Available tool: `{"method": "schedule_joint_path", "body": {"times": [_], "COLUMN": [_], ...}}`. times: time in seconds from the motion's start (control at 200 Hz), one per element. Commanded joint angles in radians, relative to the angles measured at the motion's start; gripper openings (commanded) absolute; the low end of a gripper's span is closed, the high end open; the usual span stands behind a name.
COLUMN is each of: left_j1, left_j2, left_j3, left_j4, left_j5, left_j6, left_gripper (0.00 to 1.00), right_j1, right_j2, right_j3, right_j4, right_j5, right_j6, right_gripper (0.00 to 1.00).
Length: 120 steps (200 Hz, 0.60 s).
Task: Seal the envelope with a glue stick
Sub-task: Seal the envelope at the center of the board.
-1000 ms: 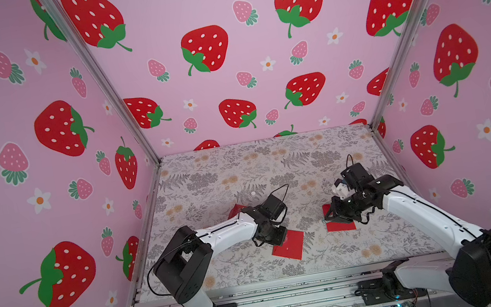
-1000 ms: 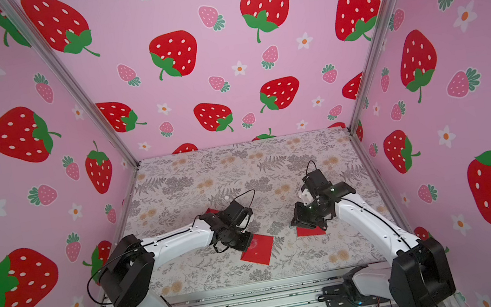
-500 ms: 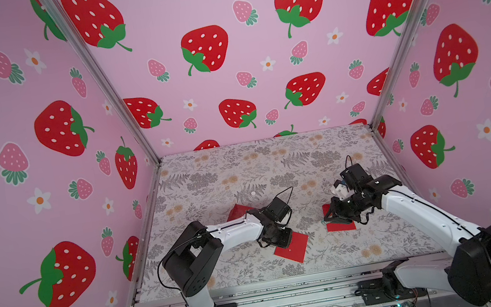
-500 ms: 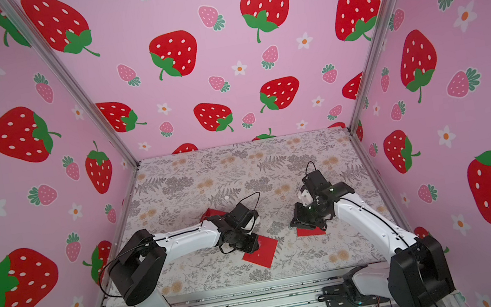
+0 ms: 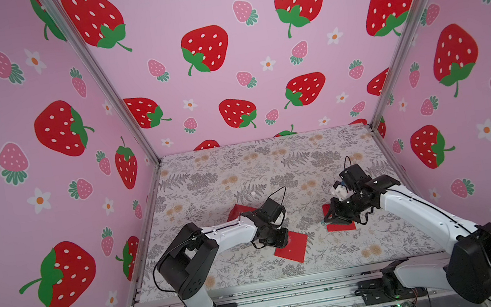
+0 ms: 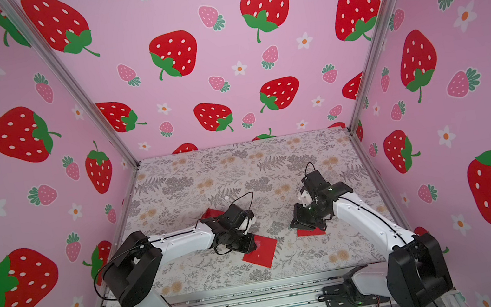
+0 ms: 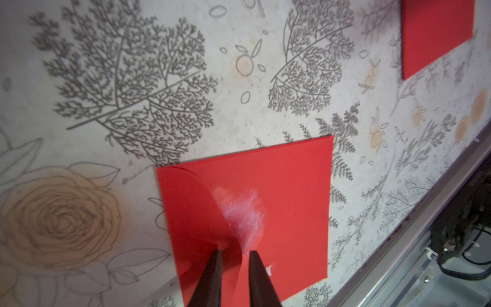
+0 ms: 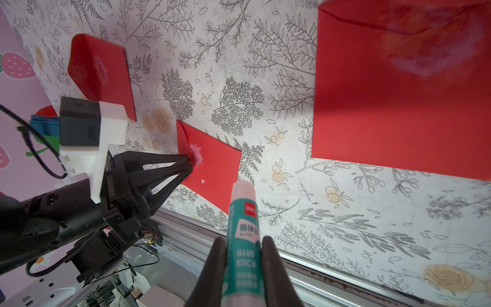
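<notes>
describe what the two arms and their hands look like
The left arm and right arm have white link shells, bulky black joints and thin black cables looping at the wrists. The left hand and right hand have black, tapered fingers.

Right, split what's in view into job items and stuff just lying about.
Job: glue stick, in the right gripper; middle red envelope with a glue smear, its flap at the left gripper.
Lying about: red envelope under the right arm; red envelope behind the left arm; both show glue smears.
</notes>
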Motion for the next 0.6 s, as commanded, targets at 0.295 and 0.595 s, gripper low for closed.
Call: {"method": "schedule_joint_path", "body": {"times": [0.295,0.595], "left_j1": [-0.023,-0.106], "left_j2": [0.056,0.142], "left_j3": [0.052,0.137], "left_j4": [-0.175,-0.316], "left_j5": [-0.131,-0.297], "left_j6": [0.039,0.038], "left_gripper": [0.16,0.13], "right_j1": [-0.002,-0.002], "right_j2": [0.009,0.015], "right_j3": [0.001,0.007], "right_j4": [-0.026,-0.029], "right_j5": [0.008,0.012], "right_j6": [-0.015,-0.039], "right_gripper": [0.00,0.00]}}
